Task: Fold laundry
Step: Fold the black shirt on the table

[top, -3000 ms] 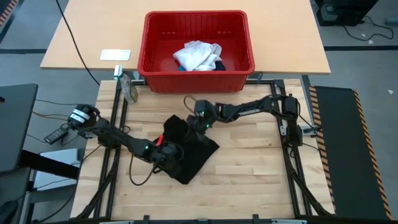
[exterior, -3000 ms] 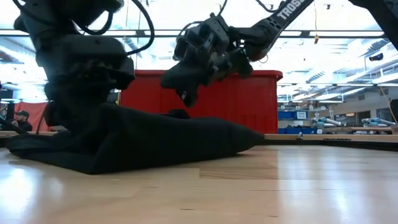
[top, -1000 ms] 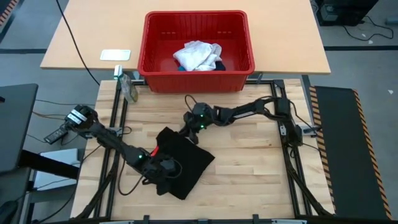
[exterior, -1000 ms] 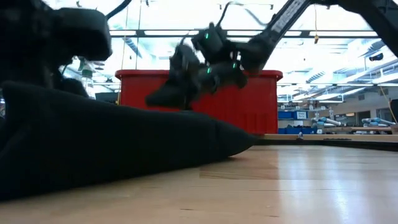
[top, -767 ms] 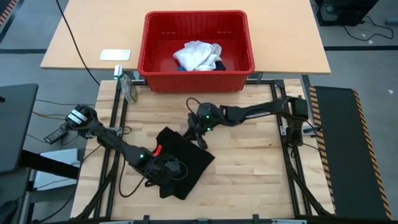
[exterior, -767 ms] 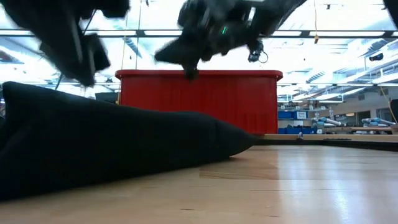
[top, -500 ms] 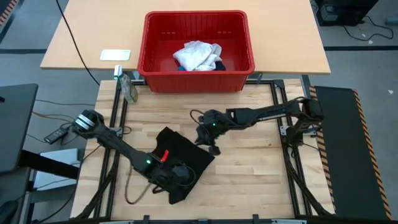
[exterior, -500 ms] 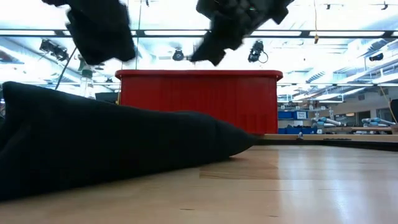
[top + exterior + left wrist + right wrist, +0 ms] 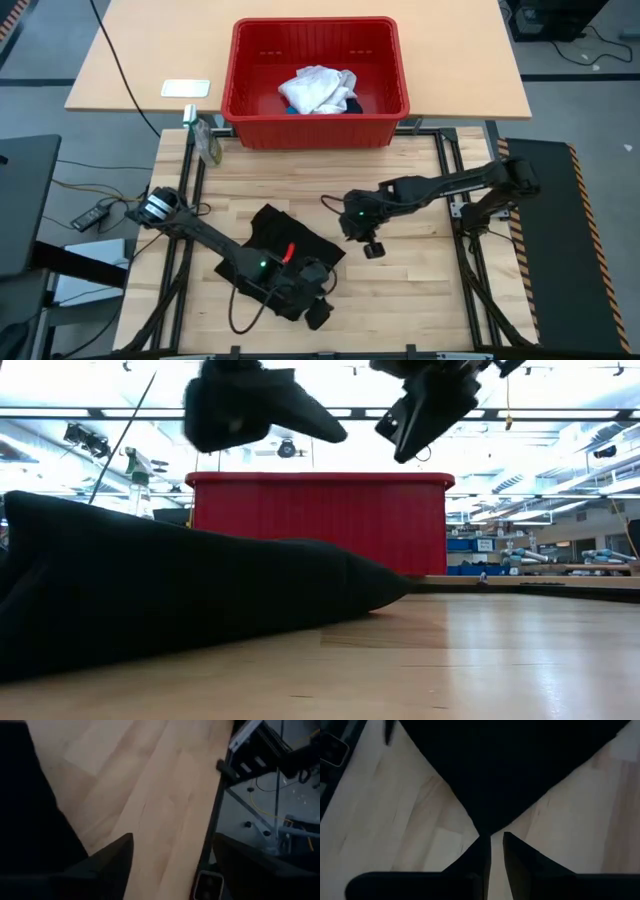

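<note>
Left gripper (image 9: 318, 316) has swung off the black shirt (image 9: 283, 244) to its 5 o'clock edge, lifted clear, fingers parted on nothing in the left wrist view. Shirt left lying folded mid-table, flatter than three seconds back. Right gripper (image 9: 372, 249) has pulled away to the shirt's 3 o'clock, just beside its corner, fingers almost together and empty. Both releases suggest one fold done, the next grasp pending. Farther off at 12 o'clock, the white garment (image 9: 317, 88) waits in the red basket (image 9: 315, 134), a blue piece (image 9: 289, 109) tucked beside it
</note>
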`<state>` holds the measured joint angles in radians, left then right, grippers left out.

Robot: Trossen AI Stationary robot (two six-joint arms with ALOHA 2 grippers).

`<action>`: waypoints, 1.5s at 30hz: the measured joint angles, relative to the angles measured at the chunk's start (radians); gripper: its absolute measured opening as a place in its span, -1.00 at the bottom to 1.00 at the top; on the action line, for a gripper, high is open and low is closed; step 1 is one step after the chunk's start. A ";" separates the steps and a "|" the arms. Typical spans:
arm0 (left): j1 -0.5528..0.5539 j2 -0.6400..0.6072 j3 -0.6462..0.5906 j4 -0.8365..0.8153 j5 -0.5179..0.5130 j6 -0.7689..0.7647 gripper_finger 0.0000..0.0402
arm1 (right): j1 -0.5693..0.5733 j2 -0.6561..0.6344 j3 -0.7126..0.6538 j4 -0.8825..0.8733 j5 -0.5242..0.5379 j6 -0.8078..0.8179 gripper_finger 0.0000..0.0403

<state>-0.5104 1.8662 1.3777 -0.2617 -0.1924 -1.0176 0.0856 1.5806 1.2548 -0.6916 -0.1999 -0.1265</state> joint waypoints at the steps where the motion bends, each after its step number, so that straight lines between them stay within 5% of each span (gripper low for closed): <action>1: 0.001 0.006 0.013 -0.001 -0.007 0.018 0.43 | 0.000 -0.016 -0.008 0.003 0.001 0.004 -0.70; 6: -0.013 0.095 0.114 -0.031 -0.031 0.155 0.50 | 0.003 -0.117 -0.089 0.033 0.026 0.042 -0.70; 15: -0.019 0.234 0.408 -0.561 -0.153 0.059 0.44 | 0.079 -0.320 -0.372 0.139 0.093 0.243 -0.70; 25: -0.054 0.340 0.417 -0.757 -0.044 -0.309 0.43 | 0.204 -0.442 -0.669 0.531 0.193 0.484 -0.70; 33: -0.042 0.397 0.416 -1.030 0.034 -0.403 0.41 | 0.287 -0.385 -0.832 0.954 0.228 0.474 -0.70; 37: -0.033 0.412 0.417 -1.034 0.033 -0.348 0.15 | 0.306 -0.326 -0.849 1.053 0.206 0.475 -0.70; 45: -0.023 0.423 0.418 -0.995 0.004 -0.221 -0.89 | 0.314 -0.202 -0.847 1.243 0.042 0.524 -0.70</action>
<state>-0.5335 2.2889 1.7955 -1.2566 -0.1889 -1.2390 0.4000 1.3787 0.4080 0.5515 -0.1577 0.3971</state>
